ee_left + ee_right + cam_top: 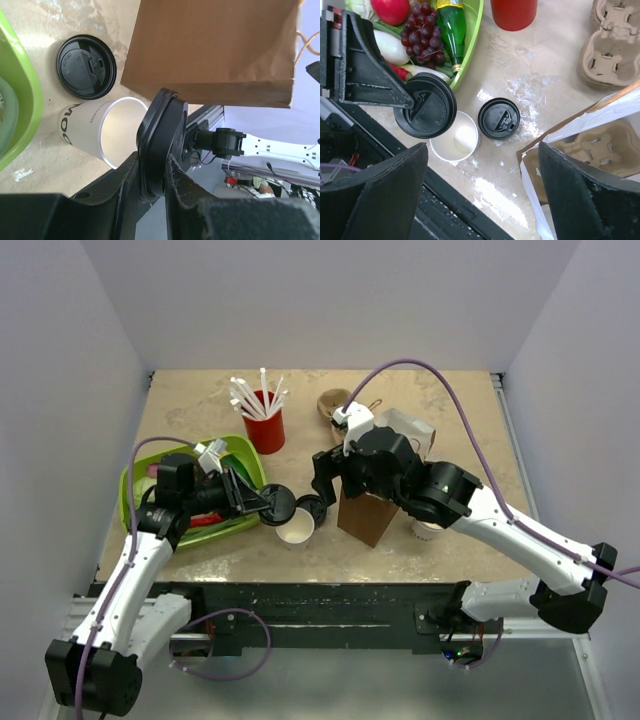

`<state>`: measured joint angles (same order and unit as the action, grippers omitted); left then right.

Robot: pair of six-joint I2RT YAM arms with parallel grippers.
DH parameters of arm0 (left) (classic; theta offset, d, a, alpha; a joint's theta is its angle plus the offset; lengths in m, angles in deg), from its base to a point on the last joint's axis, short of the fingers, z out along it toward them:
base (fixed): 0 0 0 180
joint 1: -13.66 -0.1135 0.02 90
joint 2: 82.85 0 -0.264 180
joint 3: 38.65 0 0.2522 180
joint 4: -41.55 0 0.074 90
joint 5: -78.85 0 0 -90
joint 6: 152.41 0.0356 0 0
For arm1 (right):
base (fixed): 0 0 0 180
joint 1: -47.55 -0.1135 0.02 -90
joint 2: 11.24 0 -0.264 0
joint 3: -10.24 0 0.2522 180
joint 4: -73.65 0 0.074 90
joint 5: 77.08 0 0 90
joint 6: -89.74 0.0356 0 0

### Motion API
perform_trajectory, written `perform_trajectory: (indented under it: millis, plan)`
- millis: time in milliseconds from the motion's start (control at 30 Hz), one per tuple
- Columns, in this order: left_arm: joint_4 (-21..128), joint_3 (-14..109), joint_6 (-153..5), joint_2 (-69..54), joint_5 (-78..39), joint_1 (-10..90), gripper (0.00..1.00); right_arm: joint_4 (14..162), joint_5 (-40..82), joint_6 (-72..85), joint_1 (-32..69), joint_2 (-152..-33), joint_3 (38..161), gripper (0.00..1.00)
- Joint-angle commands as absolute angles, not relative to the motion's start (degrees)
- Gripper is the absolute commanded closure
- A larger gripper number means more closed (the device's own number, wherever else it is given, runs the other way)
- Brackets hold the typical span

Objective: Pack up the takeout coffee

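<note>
A beige, marbled table (190,405) with whitish scuffed patches stands boxed in by plain pale walls (330,300) at the back and both sides. The light is soft and even. A black rail (320,602) edges the near side, with a pale grey surface (350,690) below it.

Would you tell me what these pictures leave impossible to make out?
- Top view: the white round object beside the paper bag is mostly under the right arm; whether it is a lidded cup, cannot tell.
- Right wrist view: the bag's inside is cut off by the frame edge; only part of a cardboard carrier shows.
- Left wrist view: the print on the lidless cup wraps out of sight; unreadable.
</note>
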<state>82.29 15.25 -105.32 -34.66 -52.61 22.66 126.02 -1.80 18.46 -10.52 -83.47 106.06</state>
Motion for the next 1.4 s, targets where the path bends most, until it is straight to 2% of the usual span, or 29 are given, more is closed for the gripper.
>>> perform_trajectory:
  millis: [0,367,800,1067,1367]
  plan:
    - [75.1,13.1,-105.7,-32.6,-57.8,22.4,0.81,118.0,-2.4,17.4,-10.5,-80.5,101.9,0.04]
    - [76.5,15.3,-100.3,-20.5,-56.0,29.2,0.81,119.1,-2.7,15.6,-10.6,-82.4,103.0,0.02]
    - [79.8,16.7,-97.8,-19.2,-53.3,29.6,0.8,118.3,-1.6,15.9,-10.4,-83.0,102.4,0.02]
    - [81.4,17.1,-96.7,-18.0,-53.2,29.6,0.76,119.0,-1.8,17.1,-10.3,-84.1,103.6,0.02]
    - [83.7,18.4,-95.0,-17.0,-52.6,29.5,0.64,120.9,-1.3,17.8,-10.3,-86.0,105.6,0.02]
